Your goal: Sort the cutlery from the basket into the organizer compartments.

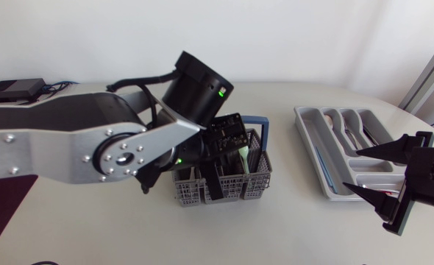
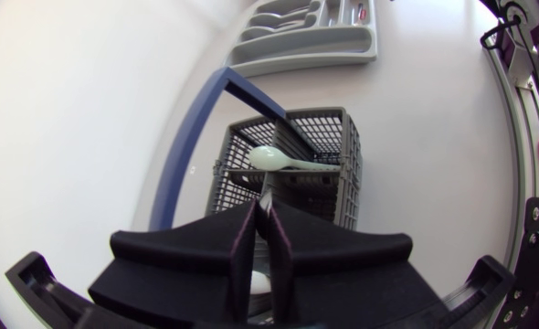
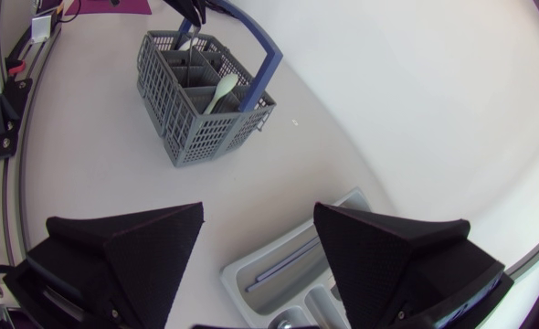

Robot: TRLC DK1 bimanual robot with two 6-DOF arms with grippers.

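Left arm (image 1: 70,147): big in the foreground, it lay across the table from the left edge, its end over the basket (image 1: 255,184).
Left gripper (image 2: 264,215): down at the basket, fingers pinched tight on a thin utensil (image 2: 266,190).
Thin utensil: stood near upright in a basket compartment, long axis up and down.
Pale spoon (image 2: 288,160): leaning in a compartment, bowl up, just ahead of the left gripper.
Organizer (image 1: 309,140): well apart to the basket's right, slots running front to back.
Right gripper (image 3: 258,212): fingers spread wide, nothing between them, right beside the organizer. It was the nearer arm there!
Next move: probably a straight lift, then rightward, tipping the utensil flat along a slot.
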